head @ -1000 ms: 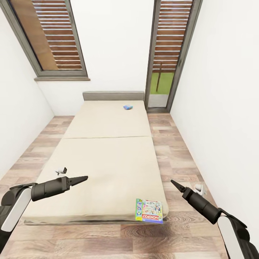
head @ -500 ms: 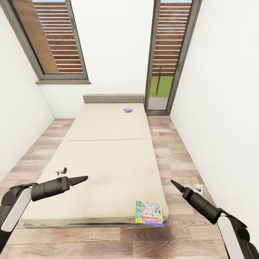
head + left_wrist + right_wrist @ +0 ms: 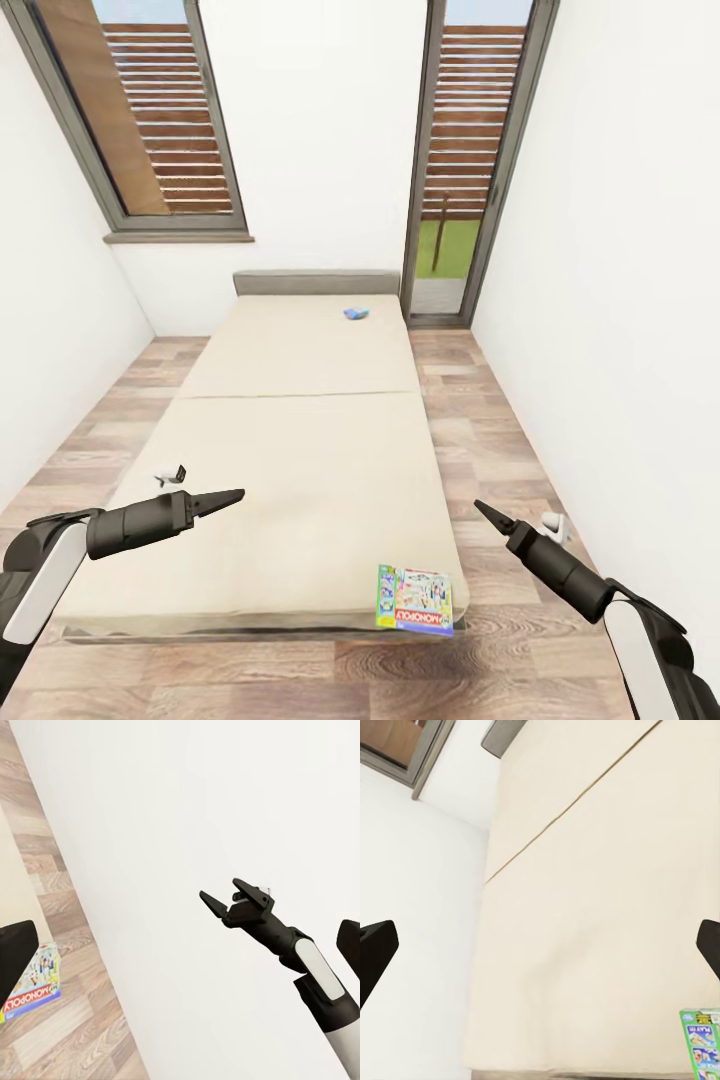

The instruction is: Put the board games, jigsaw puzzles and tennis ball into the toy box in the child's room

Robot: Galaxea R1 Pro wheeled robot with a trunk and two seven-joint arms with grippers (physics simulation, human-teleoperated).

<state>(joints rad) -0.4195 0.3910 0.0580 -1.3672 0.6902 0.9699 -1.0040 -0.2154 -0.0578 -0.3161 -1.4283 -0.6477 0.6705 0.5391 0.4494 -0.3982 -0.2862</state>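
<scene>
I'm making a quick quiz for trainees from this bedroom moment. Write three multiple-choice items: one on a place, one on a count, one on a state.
1. Where does the Monopoly box lie on the bed?
A. at the headboard
B. at the near corner on the robot's right
C. on the seam between the panels

2. How many board games lie on the bed?
A. one
B. two
C. three

3. What is the right gripper doing?
A. holding the Monopoly box
B. holding the small blue box
C. open and empty

Answers: 1 B, the box overhangs the near edge at that corner. 2 A, just the Monopoly box. 3 C, the left wrist view shows its fingers spread with nothing between them.
</scene>
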